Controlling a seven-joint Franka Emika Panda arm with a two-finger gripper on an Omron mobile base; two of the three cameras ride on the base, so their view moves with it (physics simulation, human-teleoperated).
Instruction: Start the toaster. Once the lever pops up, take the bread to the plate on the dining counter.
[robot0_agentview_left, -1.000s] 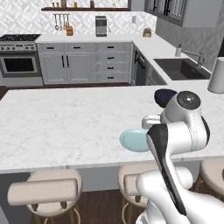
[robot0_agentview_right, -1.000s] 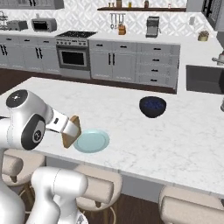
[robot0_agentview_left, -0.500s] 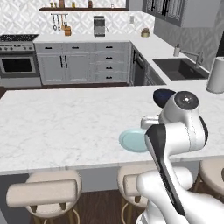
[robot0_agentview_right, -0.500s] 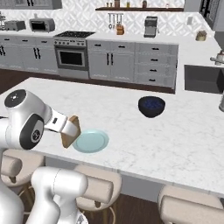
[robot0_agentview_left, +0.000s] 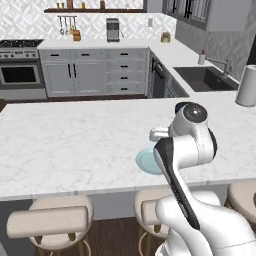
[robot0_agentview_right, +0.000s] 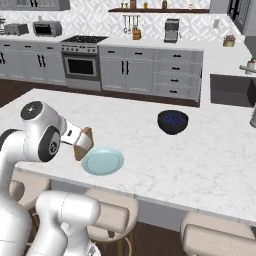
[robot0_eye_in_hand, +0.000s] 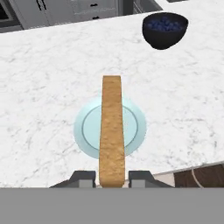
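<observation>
My gripper is shut on the bread, a tan slice held edge-on between the two fingertips. In the hand view the slice hangs over the middle of the pale teal plate. From the right base view, the bread is just above the left rim of the plate, and whether they touch is unclear. The plate lies near the front edge of the white marble dining counter, partly behind my arm. The toaster and its lever are too far off to pick out with certainty.
A dark bowl of blueberries sits on the counter beyond the plate. Stools stand under the overhang. Far behind are the stove, grey cabinets, a sink and small grey appliances on the back worktop.
The whole picture has shifted slightly, so the base has crept a little. The bread stays in the shut gripper by the plate.
</observation>
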